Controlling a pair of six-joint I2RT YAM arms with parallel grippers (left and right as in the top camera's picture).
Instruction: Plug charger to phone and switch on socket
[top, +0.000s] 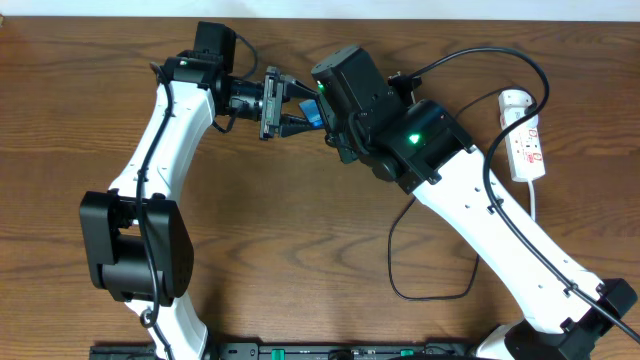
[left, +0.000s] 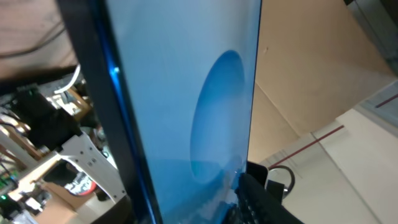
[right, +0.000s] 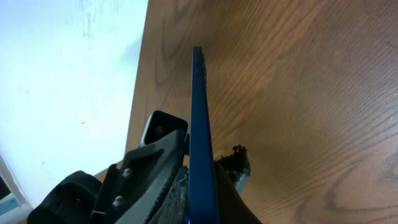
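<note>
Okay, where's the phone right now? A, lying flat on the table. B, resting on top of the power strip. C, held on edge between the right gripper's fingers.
C: the right wrist view shows the phone edge-on, clamped between the fingers of the right gripper, with the table beyond it; the power strip lies well apart.

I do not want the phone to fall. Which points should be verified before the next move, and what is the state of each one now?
1. Right claw clamps the slim, black-rimmed, blue-screened phone: ok.
2. Left claw grips the phone: cannot tell, contact unclear.
3. Tip of the thin black charger cable is in the phone: cannot tell, tip not visible.
4. Round white adapter sits on the narrow white power strip: ok.
5. Strip switch is on: cannot tell, too small.
</note>
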